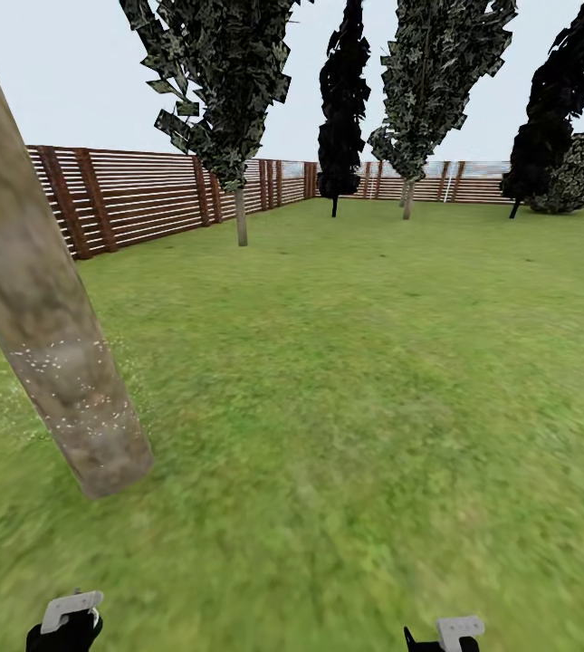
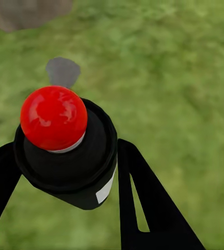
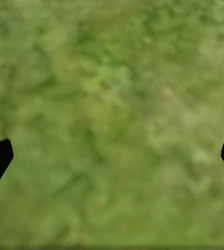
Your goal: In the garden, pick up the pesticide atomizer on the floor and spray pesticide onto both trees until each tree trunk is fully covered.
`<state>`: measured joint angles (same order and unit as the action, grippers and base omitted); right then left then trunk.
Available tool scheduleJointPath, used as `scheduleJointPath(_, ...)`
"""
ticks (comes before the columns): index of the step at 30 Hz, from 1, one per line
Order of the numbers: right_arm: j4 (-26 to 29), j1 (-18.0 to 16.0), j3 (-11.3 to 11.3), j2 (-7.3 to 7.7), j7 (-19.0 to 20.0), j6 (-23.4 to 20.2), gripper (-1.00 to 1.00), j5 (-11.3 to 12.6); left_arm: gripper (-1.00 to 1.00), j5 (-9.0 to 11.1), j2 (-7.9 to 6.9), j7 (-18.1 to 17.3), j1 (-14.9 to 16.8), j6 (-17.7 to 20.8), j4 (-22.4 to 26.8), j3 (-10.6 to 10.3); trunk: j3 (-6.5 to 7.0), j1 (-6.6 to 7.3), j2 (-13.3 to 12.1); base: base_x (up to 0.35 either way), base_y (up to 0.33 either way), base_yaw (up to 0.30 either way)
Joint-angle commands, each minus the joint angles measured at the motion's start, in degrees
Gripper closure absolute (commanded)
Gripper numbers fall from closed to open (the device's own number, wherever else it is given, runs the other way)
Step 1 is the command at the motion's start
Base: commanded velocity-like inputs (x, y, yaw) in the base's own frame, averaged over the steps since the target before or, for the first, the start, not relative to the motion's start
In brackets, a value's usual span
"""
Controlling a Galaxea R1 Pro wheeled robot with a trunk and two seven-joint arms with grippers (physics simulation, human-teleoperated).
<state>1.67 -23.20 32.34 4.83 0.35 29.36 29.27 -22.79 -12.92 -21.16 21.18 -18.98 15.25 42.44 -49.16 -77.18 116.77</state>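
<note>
1. The pesticide atomizer [image 2: 65, 151], a black can with a red cap, sits pinched between the fingers of the left end effector [image 2: 65, 172], so the pickup looks done.
2. At the left of the head view a thick tree trunk [image 1: 47, 335] leans through the frame, with white specks of pesticide [image 1: 74, 380] scattered over its lower bark; coverage looks partial.
3. A second pale-trunked tree [image 1: 240, 215] stands well apart by the fence [image 1: 138, 195], in the upper left of the frame.
4. The next move likely calls for raising the atomizer toward the near trunk.
5. Both arms hang low at the bottom edge; the right end effector [image 3: 112, 156] is spread wide over bare grass [image 3: 112, 94].
</note>
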Motion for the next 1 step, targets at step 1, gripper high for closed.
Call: scheduleJointPath(1,0.0,0.0,0.0,0.0,0.0,0.0,-1.0,0.0,1.0,0.02,0.0,-0.01,0.0,0.0,0.03,0.01,0.0,0.0,0.0,0.0,0.0,0.0)
